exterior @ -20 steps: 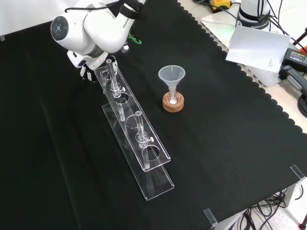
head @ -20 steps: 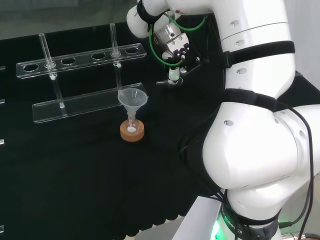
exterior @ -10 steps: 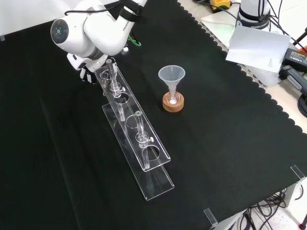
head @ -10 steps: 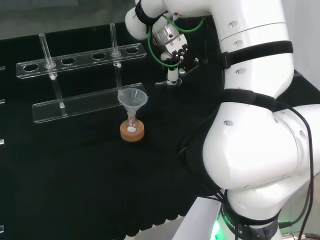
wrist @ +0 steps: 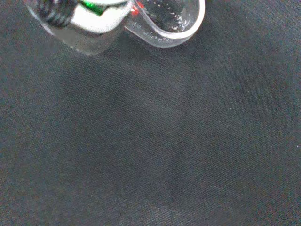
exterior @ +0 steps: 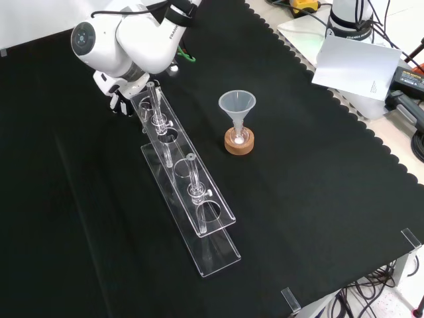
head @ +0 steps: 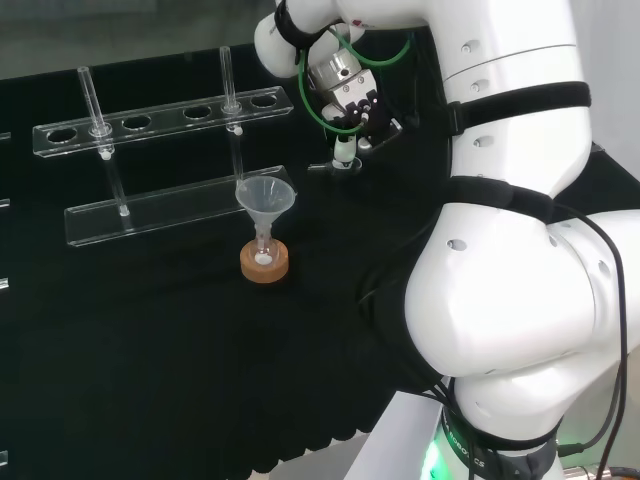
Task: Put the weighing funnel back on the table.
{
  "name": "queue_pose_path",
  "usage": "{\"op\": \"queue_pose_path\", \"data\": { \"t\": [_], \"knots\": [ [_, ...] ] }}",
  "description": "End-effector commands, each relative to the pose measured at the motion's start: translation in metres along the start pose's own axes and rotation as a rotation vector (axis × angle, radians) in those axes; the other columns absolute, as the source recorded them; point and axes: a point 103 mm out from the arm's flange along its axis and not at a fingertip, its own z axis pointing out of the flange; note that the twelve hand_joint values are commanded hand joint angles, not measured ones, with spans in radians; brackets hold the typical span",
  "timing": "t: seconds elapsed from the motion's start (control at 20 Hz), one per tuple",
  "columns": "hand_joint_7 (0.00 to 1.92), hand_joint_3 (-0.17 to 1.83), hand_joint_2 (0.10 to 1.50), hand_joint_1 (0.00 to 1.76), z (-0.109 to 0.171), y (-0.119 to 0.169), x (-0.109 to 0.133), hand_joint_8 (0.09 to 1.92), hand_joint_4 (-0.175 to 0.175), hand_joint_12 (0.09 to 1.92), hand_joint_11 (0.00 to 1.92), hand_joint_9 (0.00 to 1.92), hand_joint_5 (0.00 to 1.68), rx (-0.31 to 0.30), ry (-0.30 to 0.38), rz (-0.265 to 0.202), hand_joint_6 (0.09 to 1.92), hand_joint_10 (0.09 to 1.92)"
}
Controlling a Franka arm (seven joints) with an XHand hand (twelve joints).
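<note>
nearest in the front view, the clear rack [exterior: 189, 192] and the funnel [exterior: 237, 105] on its cork ring [exterior: 239, 142] stand apart from the action. at the rack's far end the hand [exterior: 118, 101] sits low, fingers curled and seemingly pinching the weighing funnel [head: 335, 167]. over the last second it only swayed slightly, same height — so lowering looks done and release remains. the piece lies near level, long axis left-right in the head view, scoop end jutting past a fingertip [wrist: 94, 19] — touching the cloth [wrist: 150, 141] or not, i cannot tell.

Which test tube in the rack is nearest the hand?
The right tube in the head view, close to the hand; the other tube stands toward the rack's left end.
</note>
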Motion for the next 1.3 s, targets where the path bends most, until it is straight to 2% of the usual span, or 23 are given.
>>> {"op": "queue_pose_path", "data": {
  "t": [0.05, 0.3, 0.45, 0.55, 0.9, 1.3],
  "knots": [
    [0.43, 0.11, 0.94, 0.89, -0.001, -0.005, 0.000, 0.68, 0.065, 1.13, 0.66, 0.83, 0.90, -0.020, 0.041, -0.029, 0.66, 0.38],
    [0.37, 0.18, 0.83, 0.87, 0.001, -0.011, 0.001, 0.67, 0.033, 1.22, 0.52, 0.72, 0.67, -0.021, 0.047, -0.052, 0.65, 0.45],
    [0.31, 0.31, 0.73, 0.85, 0.001, -0.015, 0.001, 0.66, 0.014, 1.28, 0.42, 0.63, 0.47, -0.010, 0.052, -0.056, 0.52, 0.53],
    [0.28, 0.40, 0.68, 0.83, 0.000, -0.019, 0.001, 0.66, 0.008, 1.29, 0.39, 0.59, 0.42, -0.017, 0.058, -0.054, 0.42, 0.56],
    [0.24, 0.45, 0.64, 0.78, -0.015, -0.051, -0.006, 0.66, 0.003, 1.31, 0.34, 0.54, 0.40, -0.085, 0.096, -0.024, 0.28, 0.60],
    [0.24, 0.45, 0.63, 0.77, -0.036, -0.101, -0.017, 0.66, 0.004, 1.31, 0.34, 0.53, 0.41, -0.141, 0.131, 0.015, 0.25, 0.60]
  ]
}}
